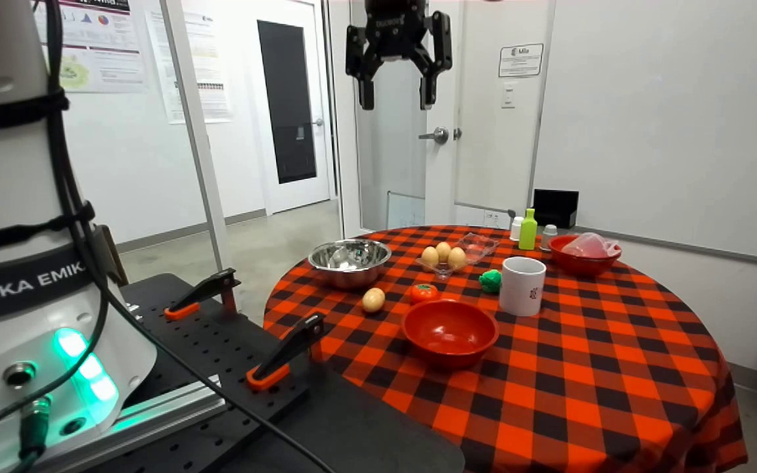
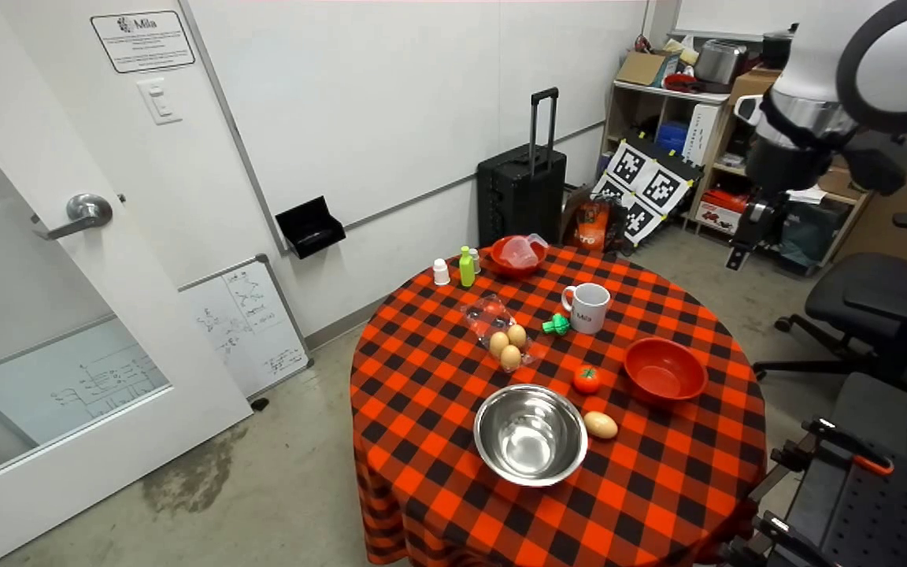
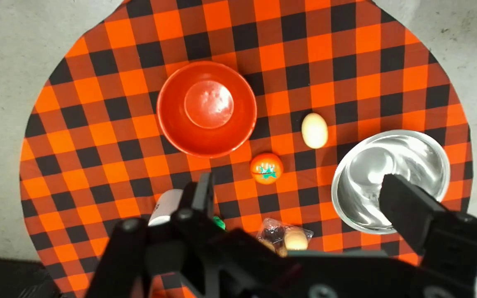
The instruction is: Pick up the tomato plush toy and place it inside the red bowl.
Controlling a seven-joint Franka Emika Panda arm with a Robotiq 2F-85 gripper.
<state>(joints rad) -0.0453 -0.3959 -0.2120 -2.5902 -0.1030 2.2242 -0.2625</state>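
Black gripper (image 1: 397, 100) high over the table (image 1: 582, 355), fingers (image 1: 367, 96) apart

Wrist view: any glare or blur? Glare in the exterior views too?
Wrist view: glare in the red bowl and steel bowl, small glints on the tomato, gripper dark and out of focus; both exterior views: steel bowl bright with reflections.

- On the surface (image 3: 321, 45), the tomato (image 3: 266, 168) lies near the bowl (image 3: 207, 109).
- In the wrist view, the loose egg (image 3: 314, 130) lies right of both.
- Three eggs (image 1: 443, 253) sit in the carton (image 1: 443, 270).
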